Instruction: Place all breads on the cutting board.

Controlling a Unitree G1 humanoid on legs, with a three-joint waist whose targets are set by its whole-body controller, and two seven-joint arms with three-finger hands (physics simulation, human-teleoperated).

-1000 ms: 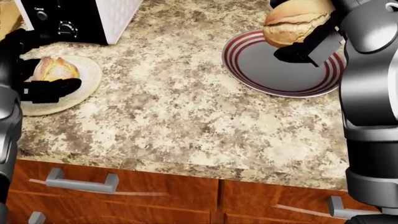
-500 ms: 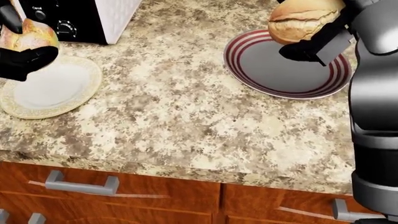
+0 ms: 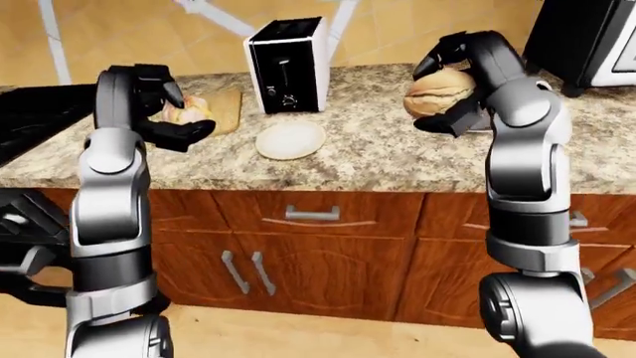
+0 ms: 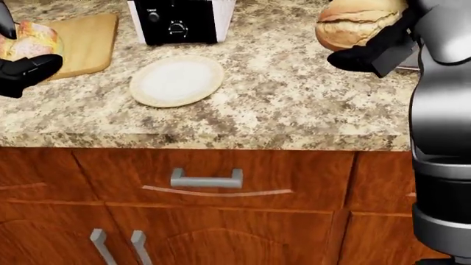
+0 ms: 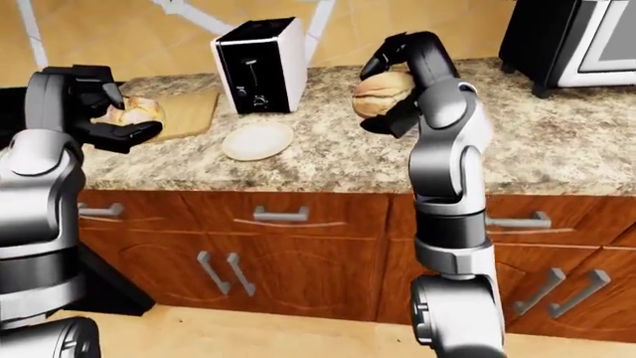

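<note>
In the head view my left hand (image 4: 22,52) is at the left edge, shut on a pale crusty bread roll (image 4: 28,40). It hangs just left of the wooden cutting board (image 4: 90,37), which lies on the counter beside the toaster. My right hand (image 4: 362,41) is at the upper right, shut on a larger brown round loaf (image 4: 355,23), held above the granite counter. The left-eye view shows both breads raised off the counter, the roll (image 3: 185,110) near the board (image 3: 229,109) and the loaf (image 3: 438,92) well to the right.
A bare cream plate (image 4: 176,80) lies below a black-and-white toaster (image 4: 180,17) in the head view. A black microwave (image 3: 587,41) stands at the counter's right and a black stove (image 3: 39,112) at the left. Wooden cabinets with grey handles (image 4: 206,179) run under the counter.
The whole picture shifted: the camera pulled back, bringing more of the board into view and the striped plate out. My left hand lifted the roll off the cream plate.
</note>
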